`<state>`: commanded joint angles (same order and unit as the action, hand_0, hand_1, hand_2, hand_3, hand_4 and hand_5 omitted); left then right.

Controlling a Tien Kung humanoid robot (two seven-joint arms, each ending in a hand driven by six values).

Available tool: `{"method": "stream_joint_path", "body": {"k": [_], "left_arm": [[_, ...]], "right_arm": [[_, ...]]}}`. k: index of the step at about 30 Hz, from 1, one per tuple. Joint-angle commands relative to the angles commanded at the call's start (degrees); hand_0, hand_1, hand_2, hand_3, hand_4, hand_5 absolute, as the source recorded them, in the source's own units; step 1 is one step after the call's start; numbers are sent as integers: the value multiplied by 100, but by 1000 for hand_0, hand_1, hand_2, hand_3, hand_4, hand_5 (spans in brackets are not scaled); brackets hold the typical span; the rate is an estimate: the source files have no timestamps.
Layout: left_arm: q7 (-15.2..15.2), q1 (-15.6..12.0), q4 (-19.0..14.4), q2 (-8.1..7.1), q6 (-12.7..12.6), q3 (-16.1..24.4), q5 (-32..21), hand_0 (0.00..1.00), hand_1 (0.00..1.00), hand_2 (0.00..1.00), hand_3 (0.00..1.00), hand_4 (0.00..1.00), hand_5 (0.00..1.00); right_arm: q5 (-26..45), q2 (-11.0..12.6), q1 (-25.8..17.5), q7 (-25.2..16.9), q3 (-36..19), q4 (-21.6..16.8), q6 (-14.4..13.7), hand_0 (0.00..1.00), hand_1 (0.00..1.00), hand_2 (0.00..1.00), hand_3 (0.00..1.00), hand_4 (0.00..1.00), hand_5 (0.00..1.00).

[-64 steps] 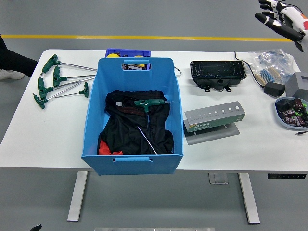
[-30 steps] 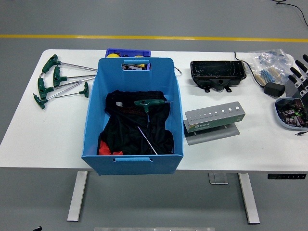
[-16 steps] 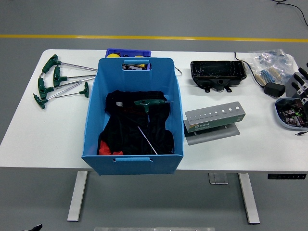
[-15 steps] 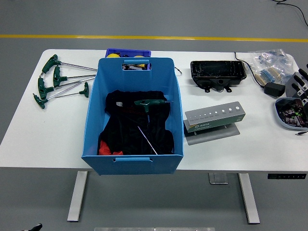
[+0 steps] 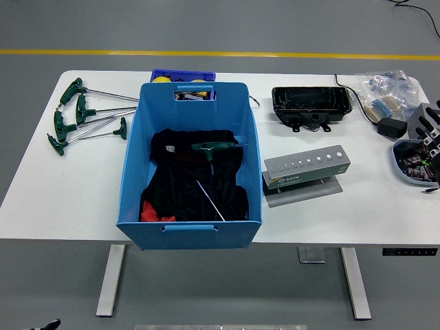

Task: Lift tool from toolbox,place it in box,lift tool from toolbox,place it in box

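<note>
A grey floor with a yellow line lies behind the white desk (image 5: 62,185). At the right edge the right hand (image 5: 427,126) shows only its black fingers (image 5: 416,122), spread and holding nothing, above a round tray (image 5: 402,168). The blue plastic box (image 5: 189,165) holds dark cloth and one green-handled tool (image 5: 212,172). Five more such tools (image 5: 82,115) lie left of it. A grey metal toolbox (image 5: 306,167) sits to its right.

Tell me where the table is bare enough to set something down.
Bare: the near-left table between the wrenches and the blue bin, and the near strip right of the grey stand. Crowded: the far right, around the bowl and the right hand.
</note>
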<state>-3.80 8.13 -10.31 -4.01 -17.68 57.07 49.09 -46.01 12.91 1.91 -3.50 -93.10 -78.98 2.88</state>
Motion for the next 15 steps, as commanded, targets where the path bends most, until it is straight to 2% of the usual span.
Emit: {"method": "stream_joint_path", "body": {"k": [15], "left_arm": [[20, -5, 0, -5, 7, 8, -5, 711, 713, 743, 624, 622, 497]], "right_arm": [[-25, -44, 23, 30, -12, -14, 61, 995, 894, 912, 929, 998, 998]]}}
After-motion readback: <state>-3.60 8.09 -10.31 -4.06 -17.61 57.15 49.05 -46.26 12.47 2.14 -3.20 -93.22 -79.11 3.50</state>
